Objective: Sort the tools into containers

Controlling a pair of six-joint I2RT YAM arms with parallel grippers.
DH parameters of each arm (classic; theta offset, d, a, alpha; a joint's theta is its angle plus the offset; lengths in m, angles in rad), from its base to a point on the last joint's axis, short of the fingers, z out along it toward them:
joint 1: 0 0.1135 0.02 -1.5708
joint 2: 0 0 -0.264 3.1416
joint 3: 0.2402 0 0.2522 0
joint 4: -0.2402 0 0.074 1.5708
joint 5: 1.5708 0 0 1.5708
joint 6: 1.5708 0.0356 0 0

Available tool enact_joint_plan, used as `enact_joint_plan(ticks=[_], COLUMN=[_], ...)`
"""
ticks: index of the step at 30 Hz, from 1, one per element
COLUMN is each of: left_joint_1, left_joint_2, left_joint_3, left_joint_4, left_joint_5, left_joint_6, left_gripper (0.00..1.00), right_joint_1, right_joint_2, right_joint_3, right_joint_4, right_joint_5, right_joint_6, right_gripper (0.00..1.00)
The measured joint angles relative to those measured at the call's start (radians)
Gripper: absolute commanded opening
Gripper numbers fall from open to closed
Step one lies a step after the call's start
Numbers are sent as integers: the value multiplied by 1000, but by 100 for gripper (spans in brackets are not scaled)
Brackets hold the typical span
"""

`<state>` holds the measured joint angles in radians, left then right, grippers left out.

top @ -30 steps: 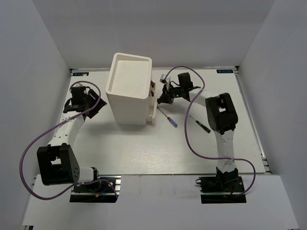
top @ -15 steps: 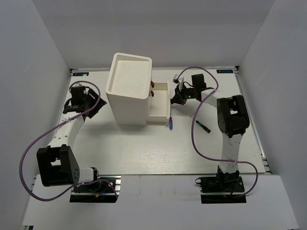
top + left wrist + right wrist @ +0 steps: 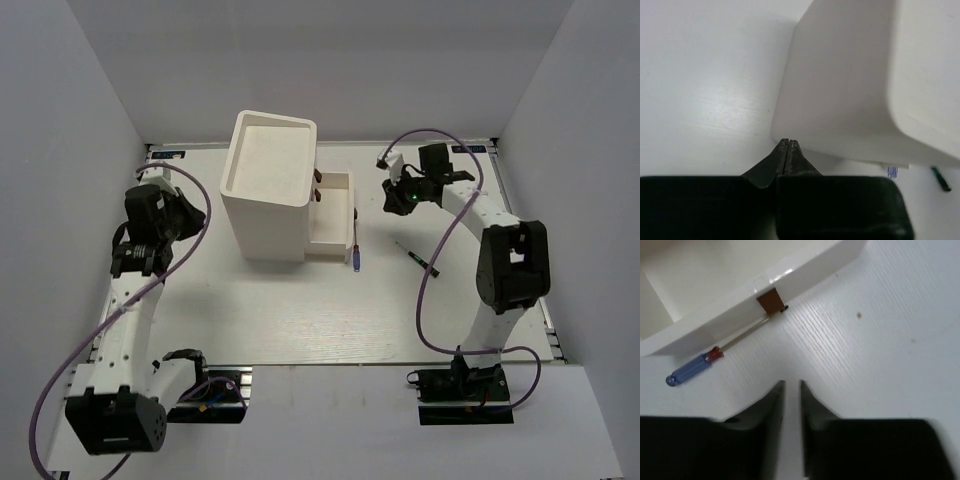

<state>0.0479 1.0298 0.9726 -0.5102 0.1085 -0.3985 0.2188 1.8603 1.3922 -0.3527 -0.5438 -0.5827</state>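
Note:
The tall white box [image 3: 268, 190] stands at the back of the table, with its lowest drawer [image 3: 335, 222] pulled out to the right. A blue-handled screwdriver [image 3: 357, 254] lies against the drawer front, its shaft passing under the brown knob [image 3: 771, 301]. A dark screwdriver [image 3: 420, 258] lies further right. My right gripper [image 3: 393, 197] hovers right of the drawer, open by a narrow gap [image 3: 791, 384] and empty. My left gripper [image 3: 183, 216] is shut and empty, its tips [image 3: 788, 142] pointing at the box's left side [image 3: 840, 95].
Two brown knobs [image 3: 320, 188] of the upper drawers show on the box's right face. White walls close in the table on the left, back and right. Purple cables loop from both arms.
The right gripper pulled the drawer open, let go of the knob and drew back to the right. The left gripper shut and its arm pulled back from the box.

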Motion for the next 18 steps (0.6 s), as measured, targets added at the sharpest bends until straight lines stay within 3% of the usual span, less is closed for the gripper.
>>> enact_joint_plan(ticks=[1, 3, 6, 7, 8, 10, 18], left_joint_1=[-5, -13, -24, -25, -26, -31, -51], left_joint_2=[-35, -91, -135, -140, -142, -143, -152], left_joint_3=[8, 23, 55, 67, 77, 92, 95], left_joint_4=[-8, -14, -41, -51, -63, -76, -121], left_joint_5=[19, 73, 156, 179, 206, 242, 315], left_joint_6=[21, 59, 102, 112, 116, 130, 137], left_gripper=[2, 2, 27, 37, 52, 63, 67], right_joint_1=[0, -1, -1, -1, -1, -2, 7], right_joint_2=[-32, -87, -125, -127, -126, -126, -103], right_joint_3=[-11, -37, -72, -89, -109, -166, -294], right_joint_4=[-36, -115, -226, -253, -280, -317, -350], right_joint_5=[35, 112, 220, 248, 275, 318, 444], right_joint_6=[-26, -58, -75, -76, -72, -74, -76], right_gripper=[10, 10, 21, 32, 37, 42, 43])
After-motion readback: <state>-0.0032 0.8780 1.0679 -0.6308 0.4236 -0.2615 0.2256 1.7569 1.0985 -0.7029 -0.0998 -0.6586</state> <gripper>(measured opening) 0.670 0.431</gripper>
